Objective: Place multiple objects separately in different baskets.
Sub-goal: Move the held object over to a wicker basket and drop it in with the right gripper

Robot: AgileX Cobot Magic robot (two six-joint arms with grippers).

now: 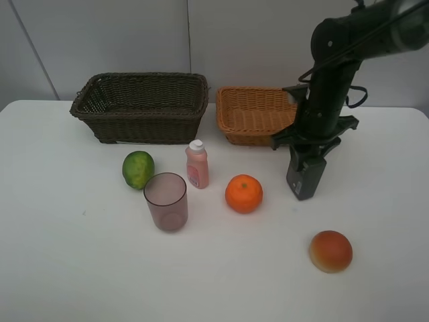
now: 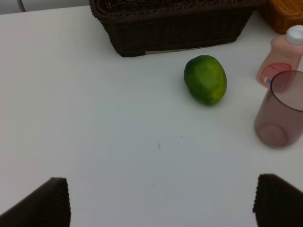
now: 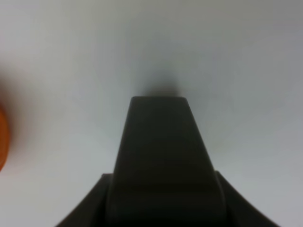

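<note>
A dark brown basket (image 1: 141,107) and a light orange-tan basket (image 1: 251,114) stand at the back. In front are a green fruit (image 1: 138,169), a mauve cup (image 1: 165,201), a pink bottle (image 1: 197,164), an orange (image 1: 244,193) and a peach-like fruit (image 1: 330,251). My right gripper (image 1: 303,196) points down at the table, right of the orange, with its fingers closed on a dark grey box-like object; its wrist view (image 3: 158,99) shows the held object above the table. My left gripper (image 2: 161,203) is open and empty, short of the green fruit (image 2: 205,79) and cup (image 2: 280,109).
The right arm (image 1: 332,74) stands in front of the right end of the light basket. The white table (image 1: 80,255) ends at a grey wall behind the baskets. The orange's edge shows blurred in the right wrist view (image 3: 2,137).
</note>
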